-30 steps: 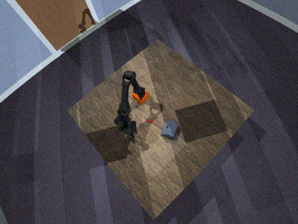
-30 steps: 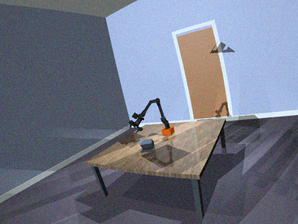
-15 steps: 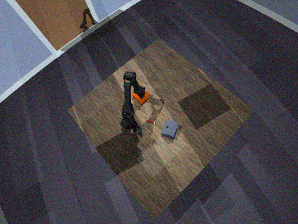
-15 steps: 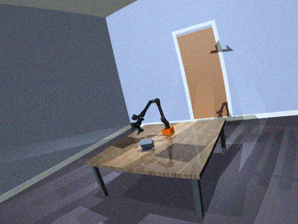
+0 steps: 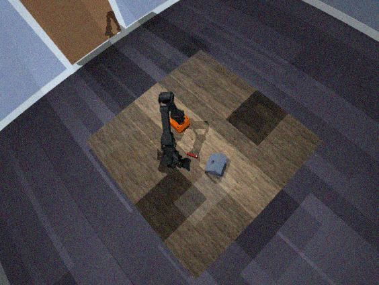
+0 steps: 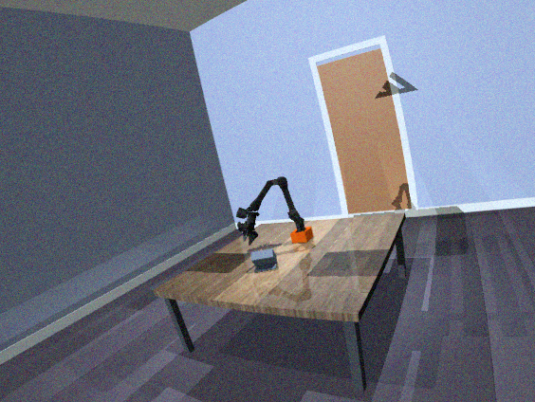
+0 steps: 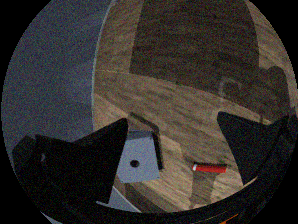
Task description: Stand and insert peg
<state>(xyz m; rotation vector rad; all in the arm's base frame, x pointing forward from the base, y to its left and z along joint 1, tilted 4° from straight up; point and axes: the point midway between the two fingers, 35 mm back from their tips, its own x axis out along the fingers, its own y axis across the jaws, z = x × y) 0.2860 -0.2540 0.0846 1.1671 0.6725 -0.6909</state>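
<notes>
The red peg (image 5: 192, 154) (image 7: 212, 169) lies on its side on the table. Its white band is at the end nearer the panel. The peg cannot be made out in the exterior view. The blue-grey sloped panel (image 5: 219, 165) (image 6: 264, 259) (image 7: 145, 170) stands a little apart from it, and its dark hole (image 5: 213, 161) (image 7: 134, 163) shows unfilled. My gripper (image 5: 185, 165) (image 6: 250, 240) (image 7: 176, 119) is wide open and empty. It hangs above the table, to the side of the peg and panel. In the wrist view both lie low between the dark fingers, the panel partly behind the left one.
The orange base (image 5: 181, 124) (image 6: 302, 235) of the arm stands on the wooden table (image 5: 269, 181) (image 6: 228, 289), behind the peg as seen from the panel. Dark shadow patches and the arm's shadow cross the table top. A table edge shows at the left of the wrist view.
</notes>
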